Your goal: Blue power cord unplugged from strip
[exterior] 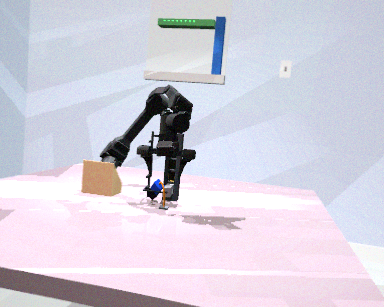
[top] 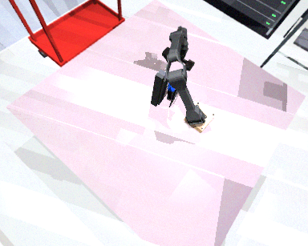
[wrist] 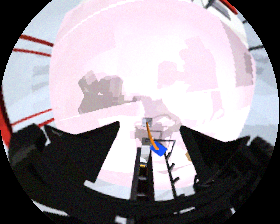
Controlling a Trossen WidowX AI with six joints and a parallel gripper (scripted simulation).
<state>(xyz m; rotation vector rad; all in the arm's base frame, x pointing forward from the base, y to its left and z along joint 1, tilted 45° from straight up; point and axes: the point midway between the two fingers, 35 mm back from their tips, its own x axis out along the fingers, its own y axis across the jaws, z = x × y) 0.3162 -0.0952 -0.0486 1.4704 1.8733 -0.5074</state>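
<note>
The worktop [exterior: 267,239] looks smooth, pale pink and faintly glossy; the arm [exterior: 137,126] matt dark plastic or metal; the base block [exterior: 101,178] matt tan, woodlike; the plug [exterior: 156,185] smooth blue plastic
</note>
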